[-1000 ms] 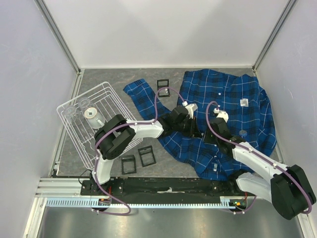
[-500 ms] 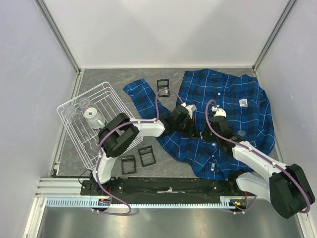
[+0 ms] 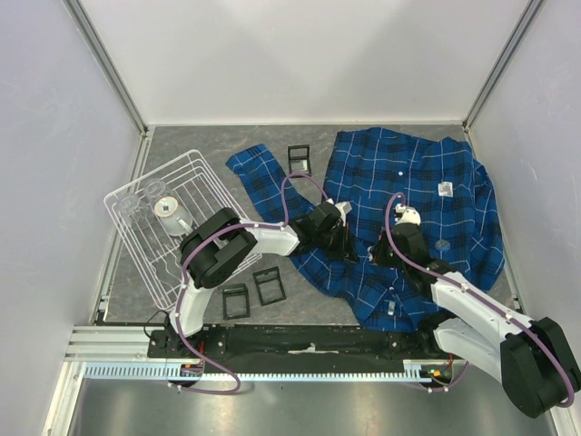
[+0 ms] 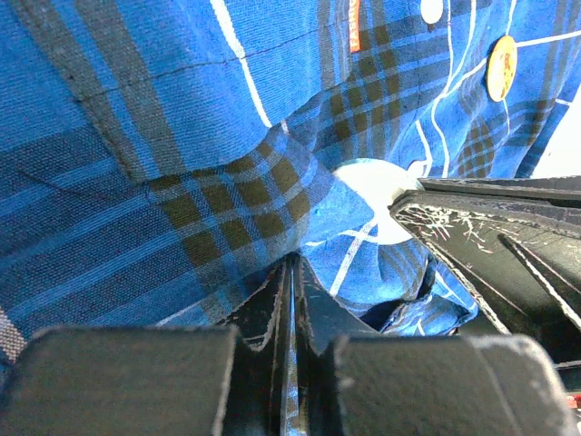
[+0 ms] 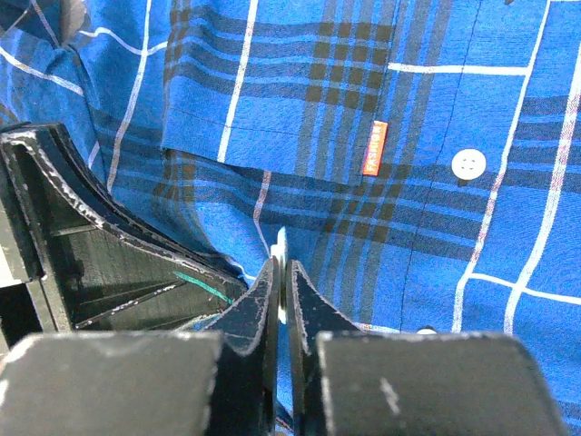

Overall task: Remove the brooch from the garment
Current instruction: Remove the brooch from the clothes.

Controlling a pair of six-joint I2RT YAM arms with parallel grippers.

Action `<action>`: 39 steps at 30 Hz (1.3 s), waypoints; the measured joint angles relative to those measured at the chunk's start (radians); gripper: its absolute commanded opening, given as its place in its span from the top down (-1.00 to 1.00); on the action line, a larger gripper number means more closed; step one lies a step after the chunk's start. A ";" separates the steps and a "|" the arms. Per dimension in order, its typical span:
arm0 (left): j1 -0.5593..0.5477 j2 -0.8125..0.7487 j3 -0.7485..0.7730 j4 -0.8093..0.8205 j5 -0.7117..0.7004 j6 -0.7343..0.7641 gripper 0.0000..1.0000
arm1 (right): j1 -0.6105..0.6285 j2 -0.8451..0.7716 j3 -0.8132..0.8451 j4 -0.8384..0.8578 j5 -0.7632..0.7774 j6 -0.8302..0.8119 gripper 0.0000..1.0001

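**Both arms over the garment.** The garment [image 3: 427, 182] lies spread beneath and around both sets of jaws.

**Left gripper** [image 4: 292, 271]: the jaws are clenched on a raised fold of plaid directly ahead of their tips.

**Right gripper** [image 5: 280, 265]: the jaws are clenched on a thin pale edge. I take this to be the rim of the brooch [image 4: 370, 182], a white disc just right of the left jaws and partly under the right gripper's finger. The two sets of fingers stand almost against each other (little room to twist).

**Risks, as I judge them:**
- If I pull before the pin has cleared, the cloth lifts with the disc and may tear.
- The hold on the rim is narrow, so the disc may slip out edgewise.
- The left fold may slide free, and the counter-hold goes with it.
- The fingers may collide.

The orange label [image 5: 374, 147] and the white button [image 5: 468, 164], both beyond the right jaws, are not targets.
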 measured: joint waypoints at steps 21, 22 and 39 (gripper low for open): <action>-0.001 0.000 -0.014 0.028 0.023 -0.004 0.85 | 0.000 0.116 0.114 -0.117 -0.004 -0.001 0.10; -0.001 0.000 -0.014 0.029 0.023 -0.004 0.85 | 0.000 0.117 0.118 -0.124 -0.003 -0.004 0.12; -0.005 0.000 -0.014 0.033 0.025 -0.004 0.85 | 0.022 0.206 0.158 -0.153 0.004 -0.056 0.32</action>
